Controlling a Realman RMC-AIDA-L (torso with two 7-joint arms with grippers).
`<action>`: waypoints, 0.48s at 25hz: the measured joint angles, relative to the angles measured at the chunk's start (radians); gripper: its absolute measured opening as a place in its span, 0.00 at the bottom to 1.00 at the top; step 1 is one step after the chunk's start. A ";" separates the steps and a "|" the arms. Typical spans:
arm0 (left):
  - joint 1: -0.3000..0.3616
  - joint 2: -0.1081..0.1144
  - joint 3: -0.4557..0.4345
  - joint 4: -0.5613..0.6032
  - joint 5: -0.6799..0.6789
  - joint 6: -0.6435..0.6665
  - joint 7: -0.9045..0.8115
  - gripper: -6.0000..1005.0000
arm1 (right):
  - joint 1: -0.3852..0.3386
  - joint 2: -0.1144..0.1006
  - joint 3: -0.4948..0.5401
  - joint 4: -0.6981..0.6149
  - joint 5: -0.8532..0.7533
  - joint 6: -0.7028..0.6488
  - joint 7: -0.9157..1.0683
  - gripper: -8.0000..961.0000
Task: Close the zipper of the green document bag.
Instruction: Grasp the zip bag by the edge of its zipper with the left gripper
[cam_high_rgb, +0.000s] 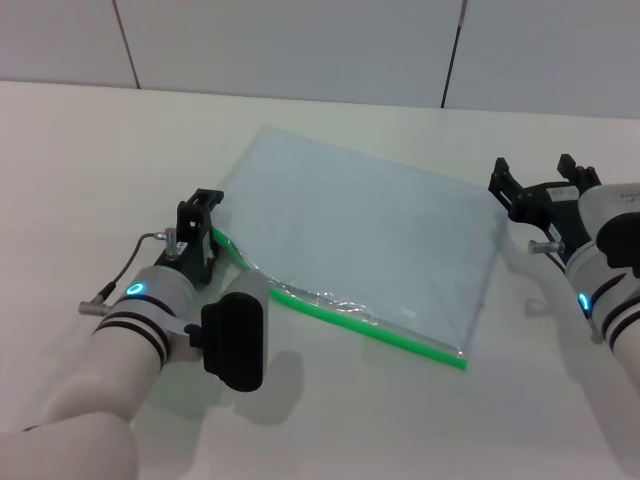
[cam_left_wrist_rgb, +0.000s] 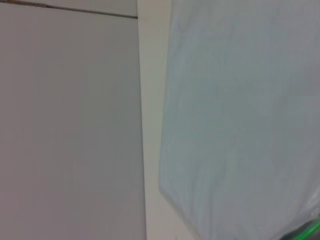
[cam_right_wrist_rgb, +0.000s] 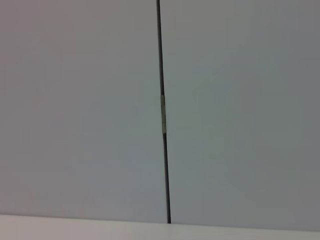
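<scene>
Nearest me, my left gripper sits at the left end of the zipper, which runs along the near edge of the green document bag lying flat on the table. I cannot tell its finger state. Farther right, my right gripper hovers spread just beside the bag's far corner.

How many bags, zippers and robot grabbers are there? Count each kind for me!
Bags: 1, the green document bag
Zippers: 1, the zipper along its near edge
Robot grippers: 2, the left gripper and the right gripper
Total: 4
</scene>
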 joint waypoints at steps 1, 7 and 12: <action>0.000 0.000 0.000 0.000 0.000 0.000 0.005 0.54 | 0.000 0.000 0.000 0.000 0.000 0.000 0.000 0.90; -0.002 0.000 0.000 0.013 0.002 0.007 0.024 0.54 | 0.001 0.000 0.000 0.000 0.000 0.000 0.000 0.90; -0.002 0.000 0.000 0.016 0.022 0.016 0.035 0.54 | 0.001 0.000 -0.001 0.000 0.000 0.000 0.000 0.90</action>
